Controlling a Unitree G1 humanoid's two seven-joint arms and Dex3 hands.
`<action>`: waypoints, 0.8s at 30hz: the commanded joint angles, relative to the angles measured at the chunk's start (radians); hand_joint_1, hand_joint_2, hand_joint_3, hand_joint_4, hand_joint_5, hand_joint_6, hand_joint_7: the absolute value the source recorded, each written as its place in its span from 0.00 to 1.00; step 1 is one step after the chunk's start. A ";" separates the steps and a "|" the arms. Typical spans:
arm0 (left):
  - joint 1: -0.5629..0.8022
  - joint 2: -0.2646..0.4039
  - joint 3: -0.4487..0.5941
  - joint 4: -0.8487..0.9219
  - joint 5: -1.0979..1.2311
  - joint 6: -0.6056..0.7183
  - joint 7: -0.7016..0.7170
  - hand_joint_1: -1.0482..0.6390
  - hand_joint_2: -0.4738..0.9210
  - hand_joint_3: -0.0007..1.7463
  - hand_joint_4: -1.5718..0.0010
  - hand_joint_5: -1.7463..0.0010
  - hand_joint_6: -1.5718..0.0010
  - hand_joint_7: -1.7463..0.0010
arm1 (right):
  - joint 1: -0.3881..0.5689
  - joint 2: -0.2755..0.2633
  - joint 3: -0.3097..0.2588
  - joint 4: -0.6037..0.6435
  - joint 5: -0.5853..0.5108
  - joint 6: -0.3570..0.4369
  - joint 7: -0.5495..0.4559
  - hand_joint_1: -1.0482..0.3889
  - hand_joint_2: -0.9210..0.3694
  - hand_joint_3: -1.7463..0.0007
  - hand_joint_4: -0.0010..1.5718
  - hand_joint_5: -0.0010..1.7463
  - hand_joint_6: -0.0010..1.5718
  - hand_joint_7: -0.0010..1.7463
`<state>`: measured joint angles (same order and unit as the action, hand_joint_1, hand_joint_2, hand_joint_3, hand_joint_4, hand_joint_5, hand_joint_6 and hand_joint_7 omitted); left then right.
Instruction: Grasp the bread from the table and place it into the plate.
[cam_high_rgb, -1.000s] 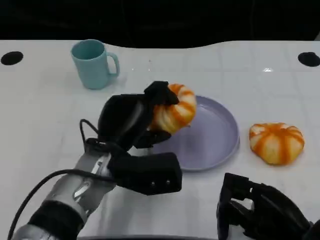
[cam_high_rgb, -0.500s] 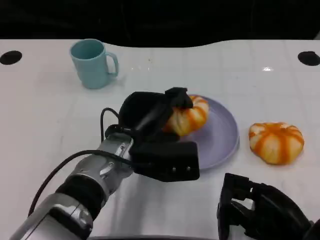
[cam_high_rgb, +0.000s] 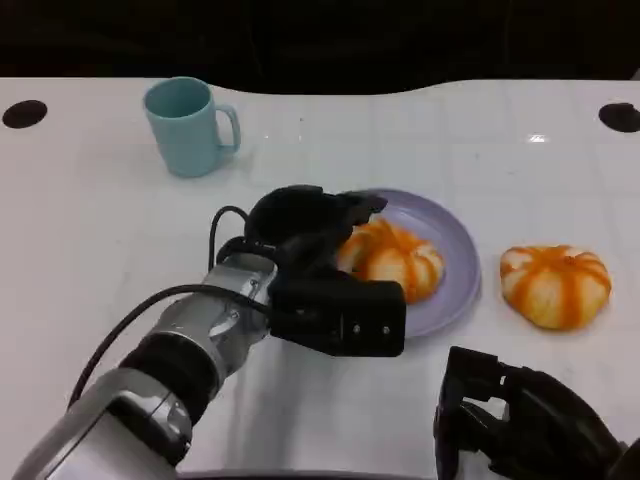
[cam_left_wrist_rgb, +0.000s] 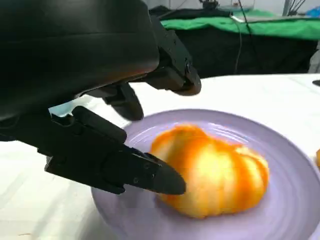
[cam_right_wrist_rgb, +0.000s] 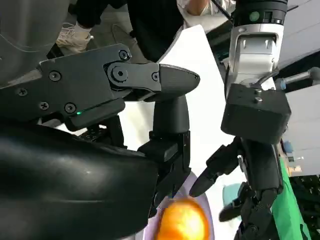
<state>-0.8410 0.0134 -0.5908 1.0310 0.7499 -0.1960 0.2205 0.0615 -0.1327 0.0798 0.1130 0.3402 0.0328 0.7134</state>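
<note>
Lowered from mid-air, the bread (cam_high_rgb: 392, 261) now sits in the plate (cam_high_rgb: 452, 240); left hand (cam_high_rgb: 305, 225) fingers spread (release step), so withdraw next.

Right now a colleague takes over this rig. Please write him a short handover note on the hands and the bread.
Left robot hand: fingers apart beside the orange-striped round bread roll, apparently released.
Right robot hand: low at the table's near edge, holding nothing visible; finger state unclear.
That roll lies inside the round lilac plate. A second orange-striped roll sits on the white table, right of the plate.
Done: one roll placed.
Left: withdraw the left hand; perhaps the second roll.
</note>
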 joint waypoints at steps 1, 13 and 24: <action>0.006 0.027 0.009 -0.044 -0.020 0.015 -0.064 0.13 1.00 0.08 0.91 0.75 0.86 1.00 | -0.005 -0.012 -0.006 0.009 -0.002 -0.012 0.007 0.39 0.00 0.75 0.38 1.00 0.28 0.95; 0.181 0.107 0.137 -0.250 -0.175 -0.168 -0.033 0.21 1.00 0.08 0.76 0.69 0.77 0.96 | -0.003 -0.006 -0.011 0.009 0.007 -0.010 0.002 0.40 0.01 0.75 0.38 1.00 0.28 0.95; 0.384 0.093 0.339 -0.309 -0.562 -0.504 -0.206 0.33 1.00 0.05 0.57 0.39 0.46 0.86 | 0.004 -0.009 -0.012 -0.007 0.012 0.007 0.001 0.40 0.00 0.75 0.37 1.00 0.28 0.95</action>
<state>-0.4997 0.1039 -0.2872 0.7533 0.2679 -0.6589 0.0820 0.0569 -0.1304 0.0775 0.1184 0.3424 0.0300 0.7139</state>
